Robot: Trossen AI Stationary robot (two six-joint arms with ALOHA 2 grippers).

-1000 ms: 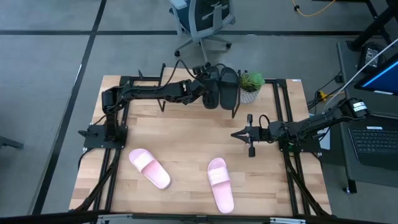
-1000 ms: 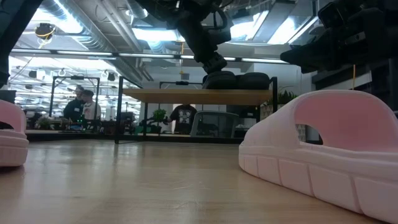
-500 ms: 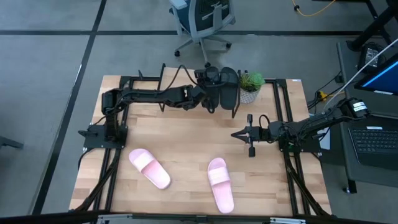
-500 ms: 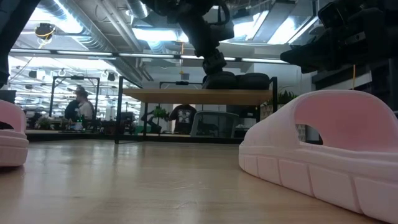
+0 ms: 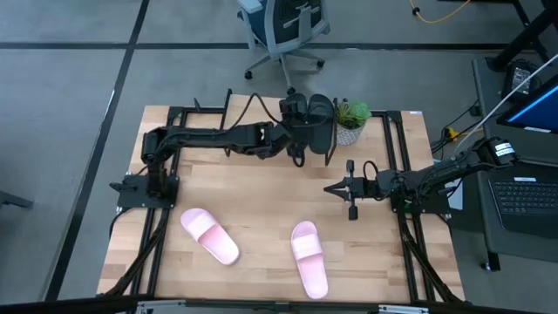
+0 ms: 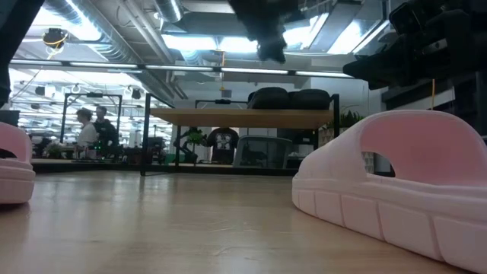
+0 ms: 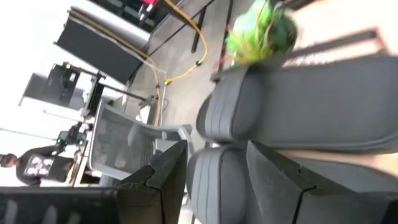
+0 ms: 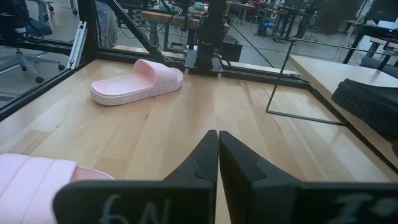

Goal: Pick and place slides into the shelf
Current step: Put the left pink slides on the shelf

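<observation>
Wooden desk (image 5: 261, 187) carries two pink slides (image 5: 209, 235) near its front edge; at the back we see our left end effector (image 5: 295, 139) part open, empty, above the black slides (image 5: 319, 122) on the shelf (image 6: 243, 116). Our right end effector (image 5: 333, 187) waits pinched shut, empty

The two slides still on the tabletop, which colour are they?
Both slides are light pink, plain; the high view shows it best.

A small green potted plant (image 5: 351, 116) stands near a grey office chair (image 5: 283, 30).
</observation>
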